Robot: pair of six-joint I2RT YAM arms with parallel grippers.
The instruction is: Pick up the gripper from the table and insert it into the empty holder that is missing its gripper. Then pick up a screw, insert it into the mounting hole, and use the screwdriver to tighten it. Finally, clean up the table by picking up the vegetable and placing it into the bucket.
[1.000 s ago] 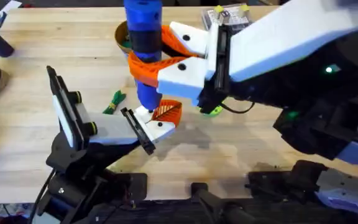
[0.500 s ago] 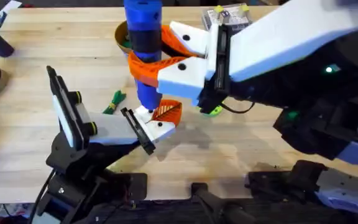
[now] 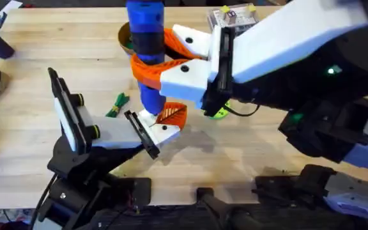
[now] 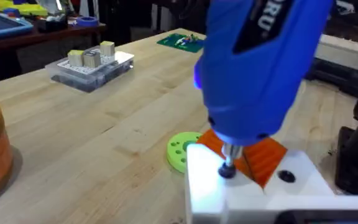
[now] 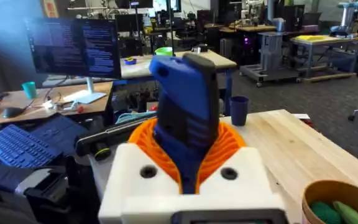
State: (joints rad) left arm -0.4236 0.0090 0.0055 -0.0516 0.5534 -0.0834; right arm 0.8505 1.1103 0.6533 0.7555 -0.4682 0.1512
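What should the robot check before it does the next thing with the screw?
1. Right gripper clamped on the screwdriver: ok.
2. Screwdriver tip down on the gripper, on its white body: ok.
3. The gripper seated on the holder: ok, it looks mounted.
4. Screw fully tight: cannot tell, the tip hides it.
5. Vegetable in the bucket: not ok, it lies outside it.

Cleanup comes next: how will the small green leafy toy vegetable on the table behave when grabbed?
The small green leafy toy vegetable looks thin and light, so probably easy to lift. Its slim stalk may flex or slip. Lying flat on the wooden table, it seems unlikely to roll.
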